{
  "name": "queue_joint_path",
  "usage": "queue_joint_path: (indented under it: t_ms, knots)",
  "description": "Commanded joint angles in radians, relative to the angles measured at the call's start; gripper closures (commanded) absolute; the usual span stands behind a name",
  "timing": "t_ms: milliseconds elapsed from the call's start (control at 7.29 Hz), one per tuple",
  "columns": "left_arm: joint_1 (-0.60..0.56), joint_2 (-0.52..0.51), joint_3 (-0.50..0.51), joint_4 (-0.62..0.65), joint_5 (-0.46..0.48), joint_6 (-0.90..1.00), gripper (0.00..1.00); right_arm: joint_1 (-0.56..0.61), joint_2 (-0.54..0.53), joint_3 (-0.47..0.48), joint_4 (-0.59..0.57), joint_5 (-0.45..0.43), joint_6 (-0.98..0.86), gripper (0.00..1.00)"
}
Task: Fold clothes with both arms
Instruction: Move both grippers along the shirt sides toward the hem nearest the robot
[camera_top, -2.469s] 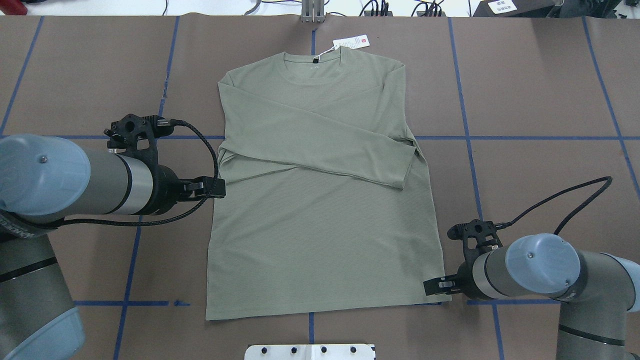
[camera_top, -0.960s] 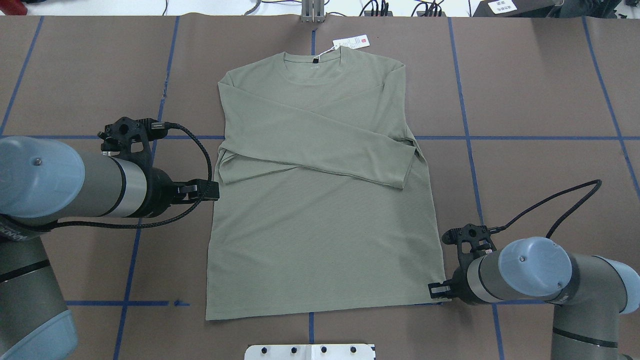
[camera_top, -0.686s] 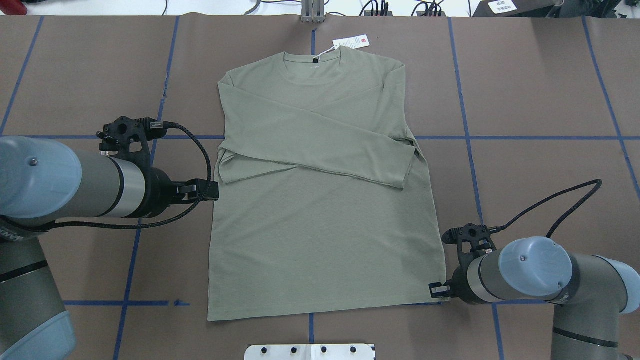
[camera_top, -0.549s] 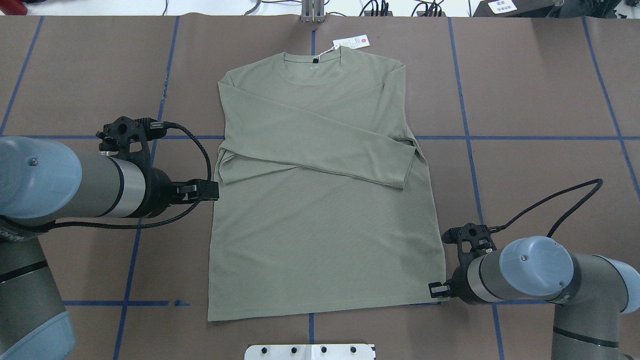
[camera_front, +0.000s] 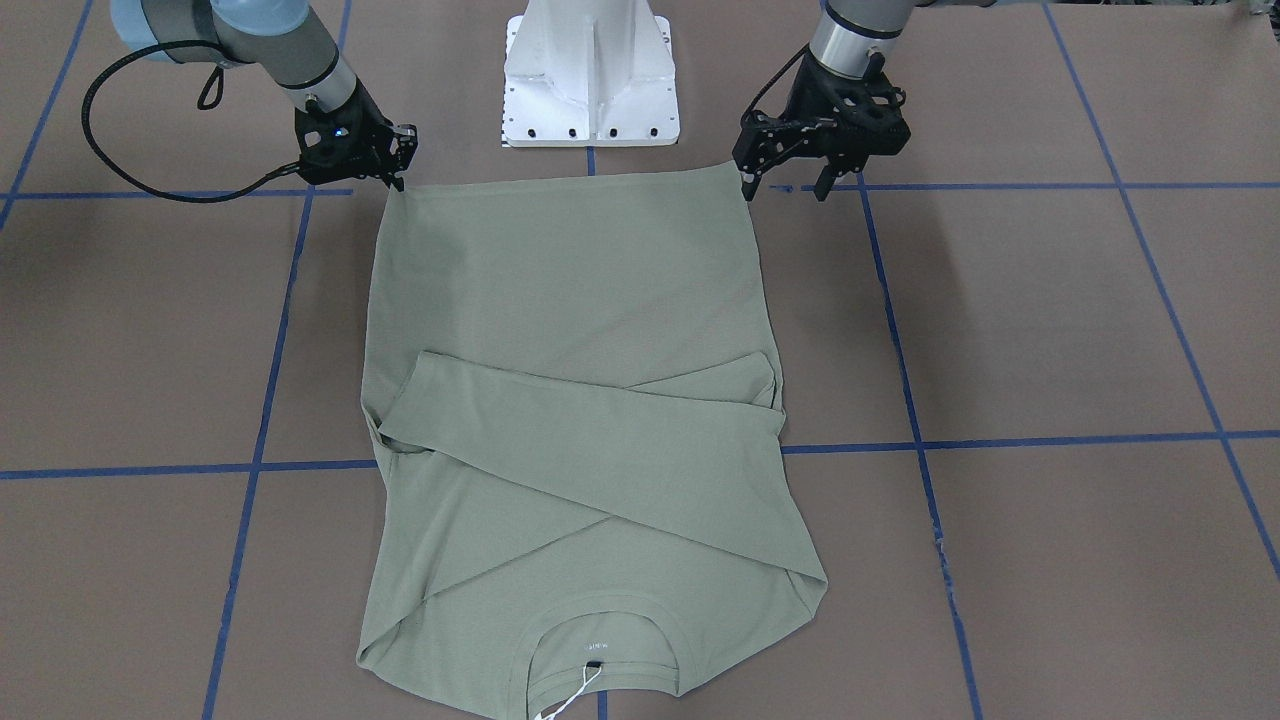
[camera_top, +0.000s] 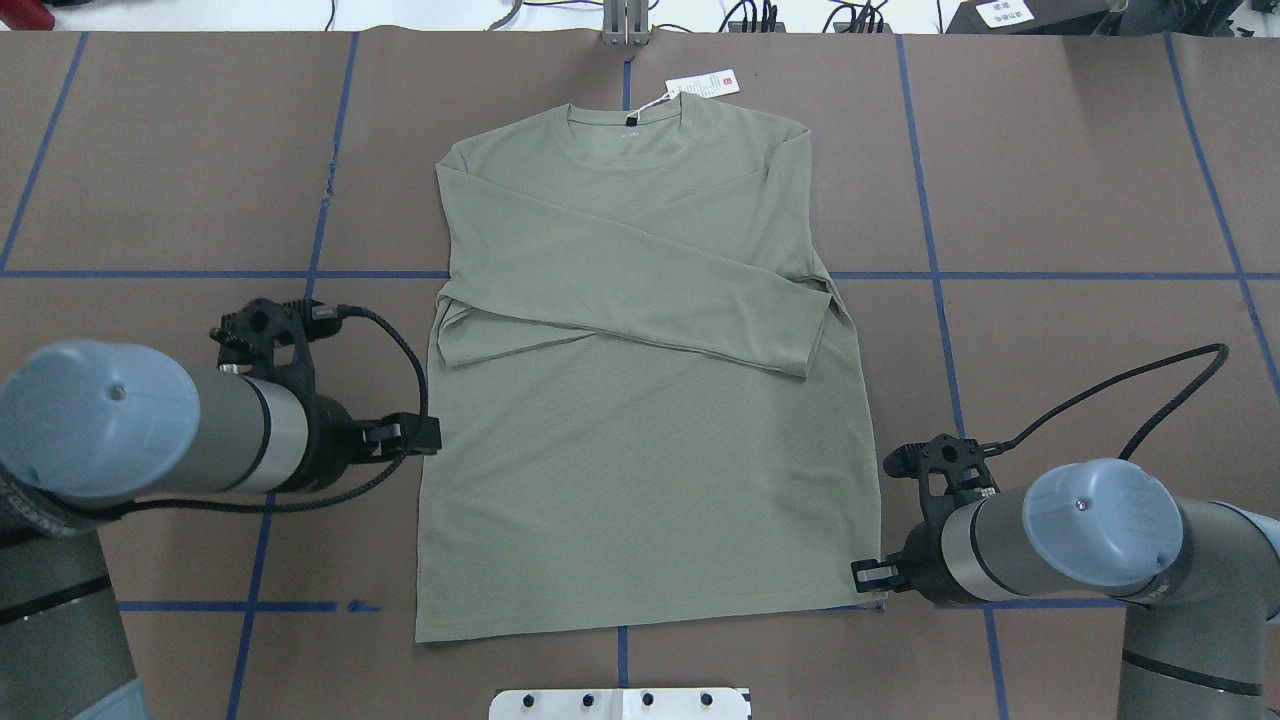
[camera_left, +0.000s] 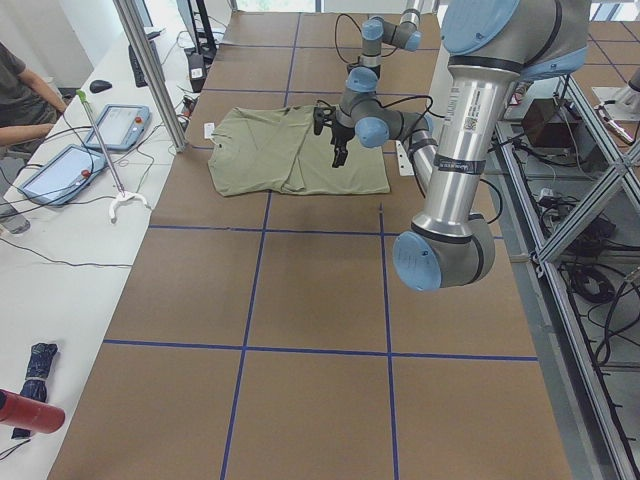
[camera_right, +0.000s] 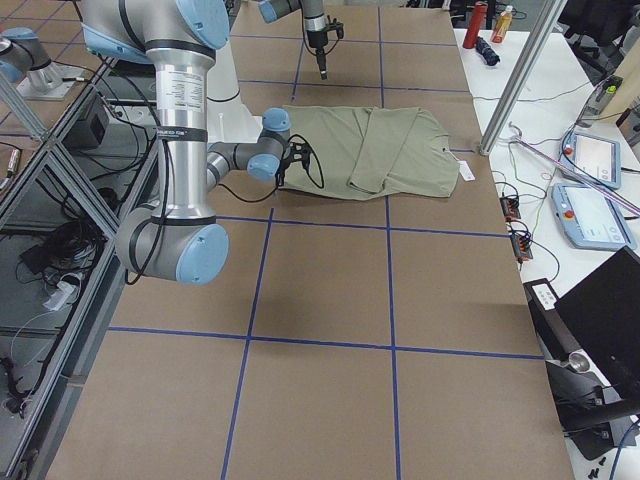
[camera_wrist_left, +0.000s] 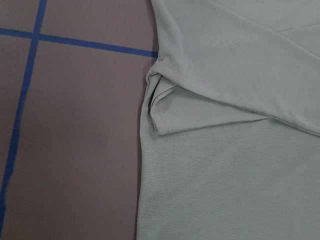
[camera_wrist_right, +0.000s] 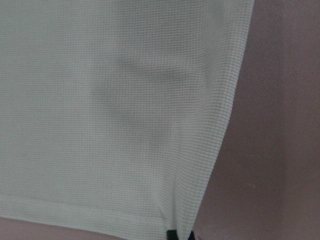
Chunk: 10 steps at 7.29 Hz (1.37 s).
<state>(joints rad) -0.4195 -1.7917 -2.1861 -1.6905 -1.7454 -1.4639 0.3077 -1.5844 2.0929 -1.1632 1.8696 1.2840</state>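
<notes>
Overhead exterior and front views, entries from largest to smallest.

1. Desk (camera_top: 1080, 180): brown top, ruled into squares by blue tape lines (camera_top: 930, 200); carries the shirt.
2. Shirt (camera_top: 640, 480): sage green, long-sleeved, flat on the desk, front up. The neck (camera_top: 628, 128) points away from the robot and the hem lies toward it. Both sleeves are folded in and crossed over the chest; the upper one ends in a cuff (camera_top: 800, 345) at the shirt's right edge.
3. Left arm (camera_top: 200, 440): beside the shirt's left edge, level with its lower half.
4. Right arm (camera_top: 1050, 545): beside the shirt's right hem corner.
5. Pedestal (camera_front: 590, 70): white, just behind the middle of the shirt's hem.
6. Left claw (camera_front: 785, 188): spread wide, holding nothing, raised over the shirt's left edge; its wrist camera looks down on the tucked cuff there.
7. Right claw (camera_front: 397, 178): drawn narrow, low, its tips nipped on the shirt's right hem corner, with a soft ripple in the cloth nearby.
8. Tag (camera_top: 702, 84): white, on a string, just beyond the shirt's neck.
</notes>
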Motion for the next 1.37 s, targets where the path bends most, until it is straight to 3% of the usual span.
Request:
queue_joint_path:
  t_ms: [0, 137, 549, 1235]
  knots:
    - [0.192, -0.003, 0.038, -0.006, 0.081, -0.175, 0.00, 0.028, 0.001, 0.029, 0.002, 0.008, 0.049, 1.00]
    - [0.250, -0.008, 0.069, -0.006, 0.089, -0.225, 0.00, 0.031, 0.004, 0.029, 0.002, 0.009, 0.049, 1.00]
    - [0.262, -0.011, 0.143, -0.005, 0.109, -0.233, 0.02, 0.054, 0.009, 0.032, 0.002, 0.031, 0.049, 1.00]
    - [0.286, -0.012, 0.163, 0.002, 0.106, -0.234, 0.24, 0.080, 0.010, 0.035, 0.002, 0.068, 0.049, 1.00]
